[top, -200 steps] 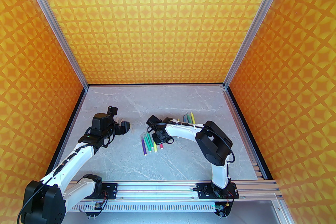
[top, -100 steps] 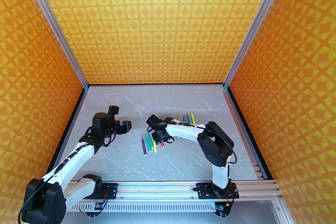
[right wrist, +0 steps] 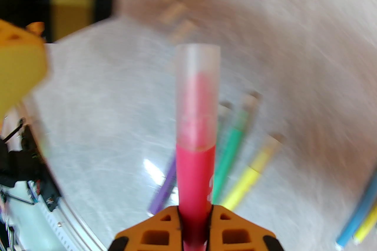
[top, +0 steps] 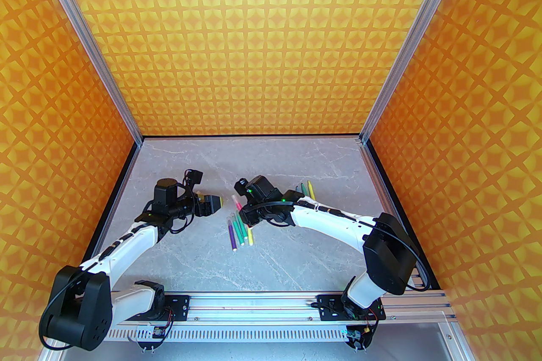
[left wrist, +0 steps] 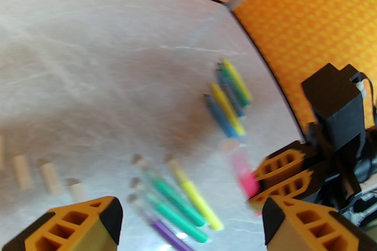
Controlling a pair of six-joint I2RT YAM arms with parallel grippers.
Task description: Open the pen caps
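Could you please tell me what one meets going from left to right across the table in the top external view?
The left gripper → pink marker → yellow marker → uncapped markers behind the right arm.

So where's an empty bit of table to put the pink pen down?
The back of the table, along the orange wall, is bare. So is the front, between the capped pens and the metal rail. The middle is crowded: left pincer, right pincer with the pink pen, loose caps.

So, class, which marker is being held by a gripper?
The pink marker, clamped in the right gripper with its clear cap on; the others lie flat on the table.
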